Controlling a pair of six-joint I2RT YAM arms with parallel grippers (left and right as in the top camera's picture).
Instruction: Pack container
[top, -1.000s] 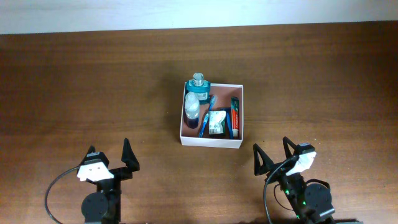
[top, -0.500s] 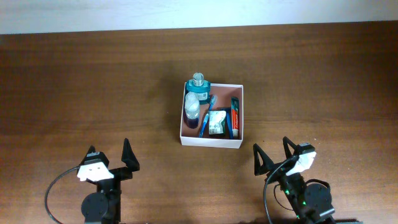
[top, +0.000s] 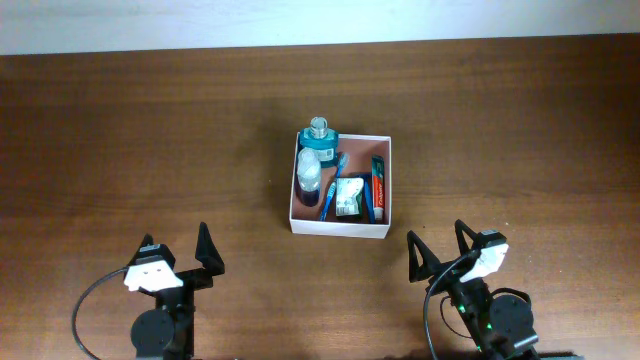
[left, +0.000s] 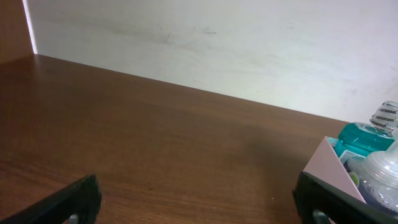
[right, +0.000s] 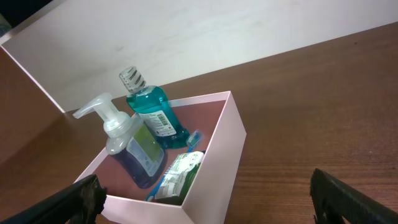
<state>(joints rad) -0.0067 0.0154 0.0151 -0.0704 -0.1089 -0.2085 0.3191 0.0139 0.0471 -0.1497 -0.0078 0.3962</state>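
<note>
The container (top: 340, 228), a square white box with a reddish-brown inside, sits at the table's middle. In it are a teal mouthwash bottle (top: 319, 140), a clear pump bottle (top: 309, 178), a blue toothbrush (top: 329, 195), a green packet (top: 349, 197) and a red toothpaste tube (top: 378, 185). My left gripper (top: 178, 245) is open and empty near the front left, far from the box. My right gripper (top: 437, 240) is open and empty just right of the box's front corner. The right wrist view shows the container (right: 227, 155), mouthwash bottle (right: 152, 112), pump bottle (right: 134, 149) and packet (right: 180, 174) beyond my open right gripper (right: 208, 196).
The left wrist view shows bare brown table between my open left gripper's fingers (left: 199, 208), with the container's corner (left: 329, 165) and the mouthwash bottle (left: 364, 134) at the right edge. A white wall (left: 217, 43) runs along the table's far edge.
</note>
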